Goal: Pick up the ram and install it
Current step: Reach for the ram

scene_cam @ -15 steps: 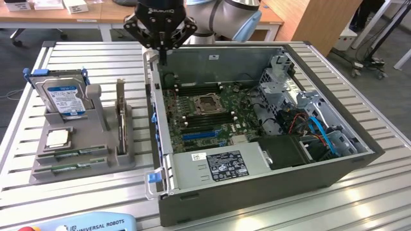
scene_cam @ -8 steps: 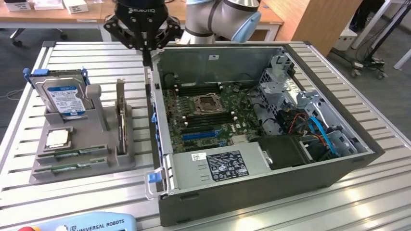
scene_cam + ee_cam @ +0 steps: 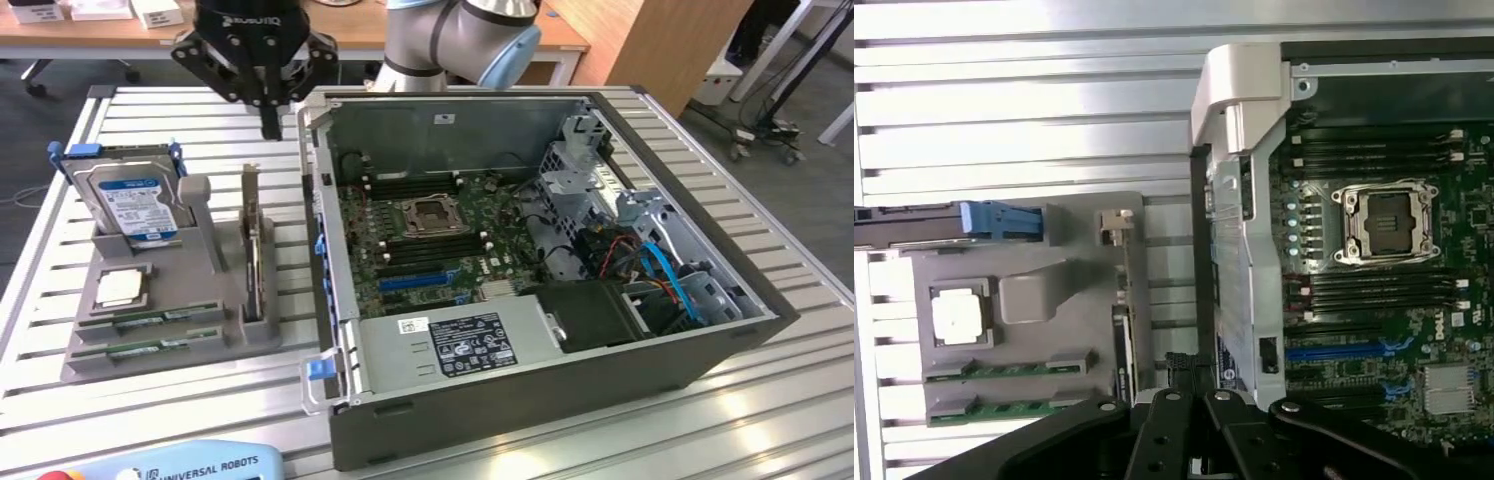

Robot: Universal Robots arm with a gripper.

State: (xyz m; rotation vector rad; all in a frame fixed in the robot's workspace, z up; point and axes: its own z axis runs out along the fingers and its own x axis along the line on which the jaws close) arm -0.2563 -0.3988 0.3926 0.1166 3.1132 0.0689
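Observation:
Two green ram sticks lie flat in the front slots of a grey holder (image 3: 200, 250), one (image 3: 163, 320) just behind the other (image 3: 150, 347). In the wrist view they appear as one ram stick (image 3: 1009, 369) beside another ram stick (image 3: 1004, 408). My gripper (image 3: 271, 128) hangs shut and empty above the table, behind the holder and by the back corner of the open computer case (image 3: 534, 400). Its dark fingers (image 3: 1176, 375) meet in the wrist view. The motherboard's dark memory slots (image 3: 424, 245) flank the CPU socket (image 3: 434, 215).
The holder also carries a silver hard drive (image 3: 127, 205), a dark expansion card (image 3: 250, 240) on edge and a CPU chip (image 3: 120, 290). Inside the case are a power supply (image 3: 461, 345), drive cages and blue cables (image 3: 667, 275). A teach pendant (image 3: 174, 465) lies at the front edge.

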